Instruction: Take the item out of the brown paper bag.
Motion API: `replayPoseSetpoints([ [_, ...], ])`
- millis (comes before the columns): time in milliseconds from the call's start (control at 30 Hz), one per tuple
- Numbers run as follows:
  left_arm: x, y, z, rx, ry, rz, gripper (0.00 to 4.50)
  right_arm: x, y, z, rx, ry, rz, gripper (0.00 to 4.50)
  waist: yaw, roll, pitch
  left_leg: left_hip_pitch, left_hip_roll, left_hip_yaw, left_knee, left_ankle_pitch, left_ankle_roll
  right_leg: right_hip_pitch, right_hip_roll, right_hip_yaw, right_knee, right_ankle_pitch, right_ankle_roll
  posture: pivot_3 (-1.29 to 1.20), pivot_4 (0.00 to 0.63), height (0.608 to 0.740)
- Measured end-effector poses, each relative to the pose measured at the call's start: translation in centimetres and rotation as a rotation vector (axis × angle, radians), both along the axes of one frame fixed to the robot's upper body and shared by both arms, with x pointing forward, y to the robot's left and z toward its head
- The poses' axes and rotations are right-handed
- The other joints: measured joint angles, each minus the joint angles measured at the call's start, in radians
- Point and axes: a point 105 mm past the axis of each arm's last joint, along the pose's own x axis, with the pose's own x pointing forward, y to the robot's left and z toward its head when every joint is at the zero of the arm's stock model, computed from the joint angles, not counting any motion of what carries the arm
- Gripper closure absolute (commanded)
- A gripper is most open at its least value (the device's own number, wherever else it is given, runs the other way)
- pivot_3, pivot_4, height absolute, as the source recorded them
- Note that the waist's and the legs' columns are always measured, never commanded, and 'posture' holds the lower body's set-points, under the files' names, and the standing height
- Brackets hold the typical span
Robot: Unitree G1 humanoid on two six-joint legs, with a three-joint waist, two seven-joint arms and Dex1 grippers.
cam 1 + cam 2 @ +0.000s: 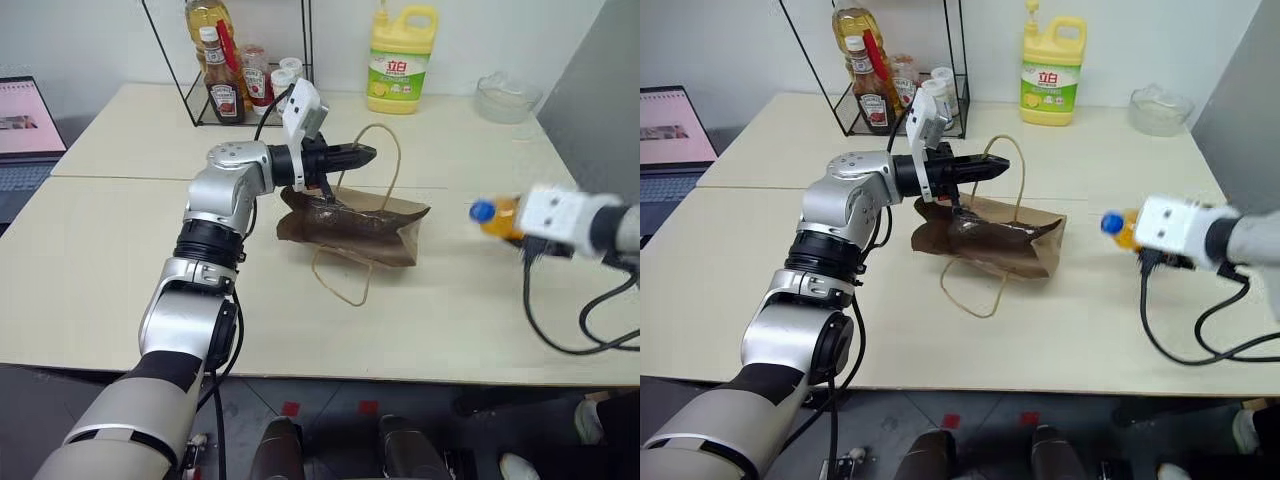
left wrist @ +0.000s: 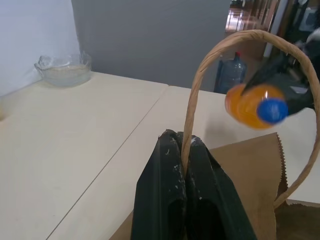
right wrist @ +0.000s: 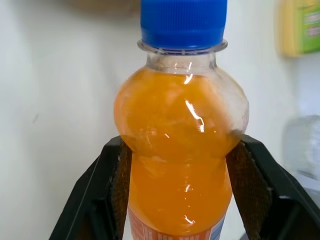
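The brown paper bag (image 1: 372, 226) lies slumped on the middle of the table (image 1: 120, 250). One of its cord handles (image 2: 193, 95) is lifted into an arch, and my left gripper (image 1: 364, 154) is shut on that cord just above the bag. The other handle (image 1: 340, 282) lies flat toward the front edge. The item, a small orange bottle with a blue cap (image 3: 180, 130), is outside the bag. It hangs above the table to the bag's right, gripped by its body in my right gripper (image 1: 500, 222). The item (image 2: 256, 105) also shows beyond the handle in the left wrist view.
A yellow detergent jug (image 1: 401, 60) and a glass bowl (image 1: 508, 97) stand at the back. A wire rack with sauce bottles (image 1: 232, 75) is at the back left, and a laptop (image 1: 25, 125) is at the far left. A black cable (image 1: 580, 325) loops under my right arm.
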Motion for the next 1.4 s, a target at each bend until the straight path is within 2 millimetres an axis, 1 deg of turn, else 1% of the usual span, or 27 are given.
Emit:
replayPoseSetpoints([
  [67, 0.0, 0.0, 0.1, 0.0, -0.002, -0.001, 4.5, 0.6, -0.4, -2.2, -0.069, 0.026, 0.02, 2.09, -0.003, 0.0, 0.0, 0.0, 0.0, 0.0, 0.0, 0.0, -0.001, 0.0, 0.0, 0.0, 0.0, 0.0, 0.0, 0.0, 0.15, 0.74],
  [133, 0.0, 0.1, 0.1, 0.002, -0.002, 0.003, 4.5, 0.9, -0.3, -3.6, -0.11, 0.048, 0.051, 2.09, -0.004, 0.001, 0.001, 0.0, 0.0, 0.0, 0.0, 0.0, -0.001, 0.0, 0.0, 0.0, 0.0, 0.0, 0.0, 0.0, 0.15, 0.74],
  [300, -0.2, 0.0, 0.3, 0.005, -0.006, -0.001, 4.5, 1.7, 0.5, -4.7, -0.153, 0.06, 0.087, 2.09, -0.005, 0.001, 0.001, 0.0, 0.0, 0.0, 0.002, 0.001, -0.001, 0.001, 0.0, 0.0, 0.0, 0.0, 0.0, 0.0, 0.15, 0.74],
  [367, -0.3, 0.0, 0.4, 0.005, -0.01, -0.001, 4.5, 1.7, 0.6, -4.7, -0.161, 0.059, 0.091, 1.38, -0.005, 0.001, 0.001, 0.0, 0.0, 0.0, 0.002, 0.001, -0.001, 0.002, 0.0, -0.001, 0.0, 0.0, 0.0, 0.0, 0.15, 0.74],
  [400, -0.3, 0.0, 0.4, 0.005, -0.01, -0.001, 4.5, 1.7, 0.7, -4.9, -0.158, 0.063, 0.092, 1.17, -0.005, 0.001, 0.001, 0.0, 0.0, 0.0, 0.002, 0.001, -0.001, 0.002, 0.0, -0.001, 0.001, 0.0, 0.0, 0.0, 0.15, 0.74],
  [467, -0.3, 0.0, 0.3, 0.005, -0.01, -0.001, 4.5, 1.6, 0.9, -5.4, -0.146, 0.083, 0.098, 0.47, -0.005, 0.001, 0.001, 0.0, 0.0, 0.0, 0.003, 0.001, -0.001, 0.002, 0.0, -0.001, 0.001, 0.0, 0.0, 0.0, 0.15, 0.74],
  [500, -0.3, 0.0, 0.3, 0.005, -0.007, -0.001, 4.5, 1.7, 0.9, -5.3, -0.143, 0.079, 0.097, 0.08, -0.004, 0.001, 0.001, 0.0, 0.0, 0.0, 0.003, 0.001, -0.001, 0.002, 0.0, -0.001, 0.001, 0.0, 0.0, 0.0, 0.15, 0.74],
  [600, -0.3, 0.0, 0.2, 0.005, -0.003, 0.003, 4.5, 1.4, 0.8, -5.1, -0.126, 0.079, 0.091, 0.03, -0.003, 0.001, 0.001, 0.0, 0.0, 0.0, 0.002, 0.001, -0.001, 0.002, -0.001, -0.001, 0.001, 0.0, 0.0, 0.0, 0.15, 0.74],
  [667, -0.3, 0.2, 0.1, 0.006, 0.001, 0.01, 4.5, 0.8, 1.2, -5.1, -0.088, 0.094, 0.098, 0.03, -0.002, 0.001, 0.001, 0.0, 0.0, 0.0, 0.002, 0.001, -0.001, 0.002, -0.001, -0.001, 0.001, 0.0, 0.0, 0.0, 0.15, 0.74],
  [700, -0.2, 0.2, 0.1, 0.005, 0.003, 0.012, 4.5, 0.5, 1.6, -4.7, -0.045, 0.096, 0.099, 0.03, -0.002, 0.001, 0.001, 0.0, 0.0, 0.0, 0.002, 0.001, -0.001, 0.002, -0.001, -0.001, 0.001, 0.0, 0.0, 0.0, 0.15, 0.74],
  [733, -0.2, 0.3, 0.0, 0.005, 0.006, 0.018, 4.5, 0.0, 2.4, -3.9, 0.015, 0.086, 0.107, 0.03, -0.001, 0.001, 0.001, 0.0, 0.0, 0.0, 0.003, 0.001, -0.001, 0.002, -0.001, -0.001, 0.002, 0.0, 0.0, 0.0, 0.15, 0.74],
  [800, -0.1, 0.2, 0.0, 0.003, 0.008, 0.021, 4.5, -0.6, 3.5, -1.8, 0.122, 0.052, 0.112, 0.03, -0.001, 0.001, 0.001, 0.0, 0.0, -0.001, 0.003, 0.001, -0.001, 0.002, -0.001, -0.001, 0.002, 0.0, 0.0, 0.0, 0.15, 0.74],
  [833, -0.1, 0.2, 0.0, 0.003, 0.009, 0.024, 4.5, -1.1, 4.1, -0.3, 0.191, 0.027, 0.112, 0.03, -0.001, 0.001, 0.001, 0.0, 0.0, -0.001, 0.003, 0.001, -0.001, 0.002, 0.0, -0.001, 0.002, 0.0, 0.0, 0.0, 0.15, 0.74],
  [900, 0.0, 0.4, 0.0, 0.002, 0.008, 0.036, 4.5, -2.3, 5.0, 1.7, 0.375, 0.027, 0.101, 0.03, 0.001, 0.001, 0.0, 0.0, 0.0, -0.002, 0.003, 0.001, -0.001, 0.004, 0.0, -0.002, 0.002, 0.0, 0.0, 0.0, 0.15, 0.74],
  [967, 0.2, 0.4, -0.1, -0.002, 0.01, 0.05, 4.5, -3.7, 6.6, 3.8, 0.669, 0.036, 0.1, 0.03, 0.003, 0.001, 0.0, 0.0, -0.001, -0.003, 0.003, 0.001, -0.001, 0.004, 0.0, -0.003, 0.002, 0.0, 0.0, 0.0, 0.15, 0.74],
  [1000, 0.3, 0.3, -0.2, -0.003, 0.013, 0.056, 4.5, -4.5, 7.2, 4.4, 0.749, 0.046, 0.108, 0.03, 0.005, 0.001, 0.0, 0.0, -0.001, -0.004, 0.003, 0.001, -0.001, 0.004, -0.001, -0.003, 0.003, 0.0, 0.0, 0.0, 0.15, 0.74],
  [1033, 0.4, 0.3, -0.3, -0.005, 0.017, 0.064, 4.5, -5.1, 7.6, 4.8, 0.789, 0.05, 0.11, 0.03, 0.007, 0.001, 0.0, 0.0, -0.001, -0.004, 0.003, 0.001, -0.001, 0.004, -0.001, -0.003, 0.003, 0.0, 0.0, 0.0, 0.15, 0.74],
  [1133, 1.0, 0.6, -0.7, -0.002, 0.032, 0.095, 4.5, -6.2, 8.1, 5.2, 0.849, 0.035, 0.082, 0.03, 0.011, 0.001, 0.0, 0.0, -0.001, -0.004, 0.003, 0.0, 0.0, 0.004, -0.001, -0.003, 0.003, 0.0, 0.0, 0.0, 0.15, 0.74],
  [1167, 1.4, 0.6, -0.8, 0.0, 0.042, 0.114, 4.09, -6.4, 8.3, 5.2, 0.876, 0.028, 0.064, 0.0, 0.013, 0.001, 0.0, 0.0, -0.001, -0.004, 0.003, -0.001, 0.001, 0.004, -0.001, -0.003, 0.003, 0.0, 0.0, 0.0, 0.15, 0.74],
  [1233, 1.8, 0.7, -0.8, -0.001, 0.045, 0.141, 3.62, -6.6, 8.6, 4.9, 0.904, 0.028, 0.036, 0.0, 0.014, 0.001, 0.0, 0.0, -0.001, -0.004, 0.003, -0.001, 0.001, 0.004, -0.001, -0.003, 0.003, 0.0, 0.0, 0.0, 0.15, 0.74],
  [1400, 2.4, 0.7, -0.6, 0.001, 0.034, 0.163, 2.16, -6.7, 8.9, 4.8, 0.96, 0.008, -0.003, 0.0, 0.014, 0.001, 0.0, 0.0, -0.001, -0.004, 0.003, -0.001, 0.002, 0.004, -0.001, -0.003, 0.003, 0.0, 0.0, 0.0, 0.15, 0.74],
])
